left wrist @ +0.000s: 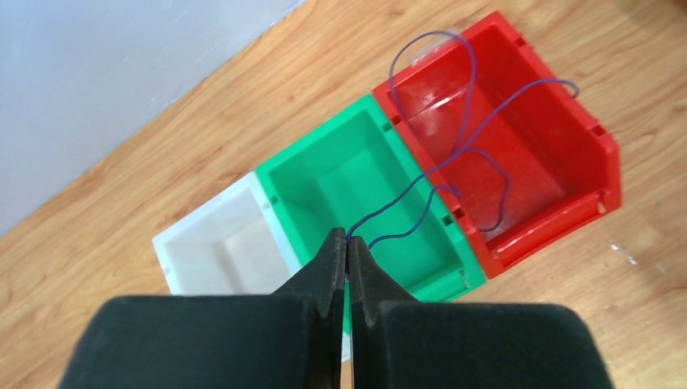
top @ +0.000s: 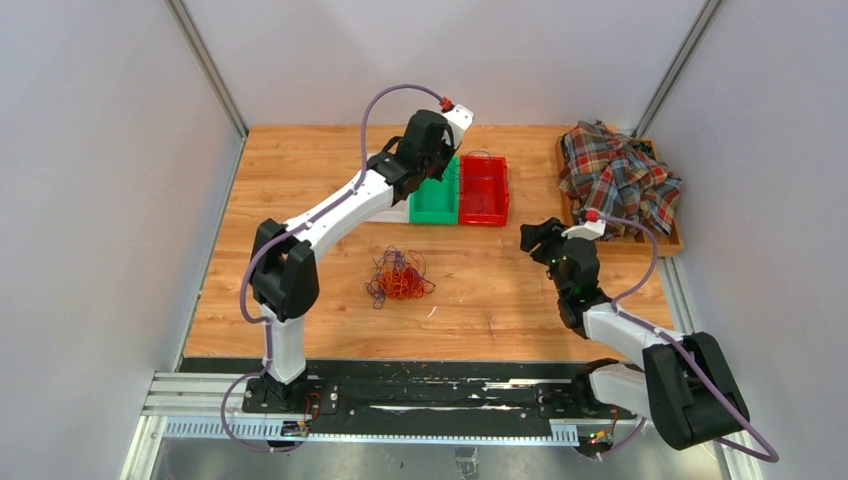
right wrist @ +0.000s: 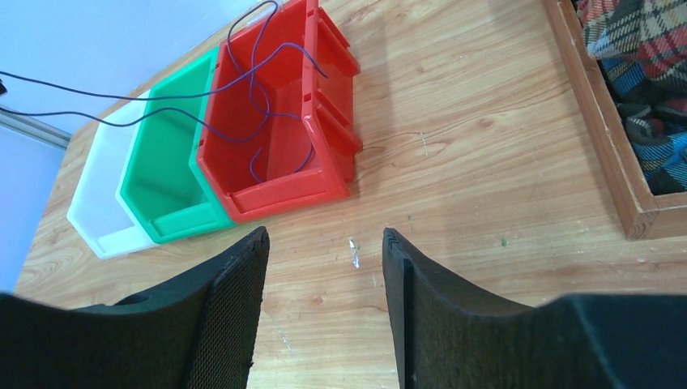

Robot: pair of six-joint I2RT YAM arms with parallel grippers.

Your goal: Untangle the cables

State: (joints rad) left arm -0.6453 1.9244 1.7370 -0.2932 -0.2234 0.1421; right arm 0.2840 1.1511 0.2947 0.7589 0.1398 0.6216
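Observation:
A bunch of red, olive-orange and purple cables (top: 399, 276) lies on the table near the middle. My left gripper (left wrist: 347, 239) is shut on one purple cable (left wrist: 466, 134), above the green bin (left wrist: 324, 174). That cable trails from the fingertips into the red bin (left wrist: 583, 154), looping over its rim. In the right wrist view the purple cable (right wrist: 259, 85) shows draped across the red bin (right wrist: 275, 174). My right gripper (right wrist: 324, 239) is open and empty, above bare table in front of the bins, right of the bunch.
White (top: 399, 211), green (top: 433, 200) and red (top: 483, 190) bins stand side by side at the table's back. A wooden tray (top: 672, 246) with a plaid cloth (top: 620, 175) sits at the back right. A small white speck (right wrist: 354, 251) lies on the wood.

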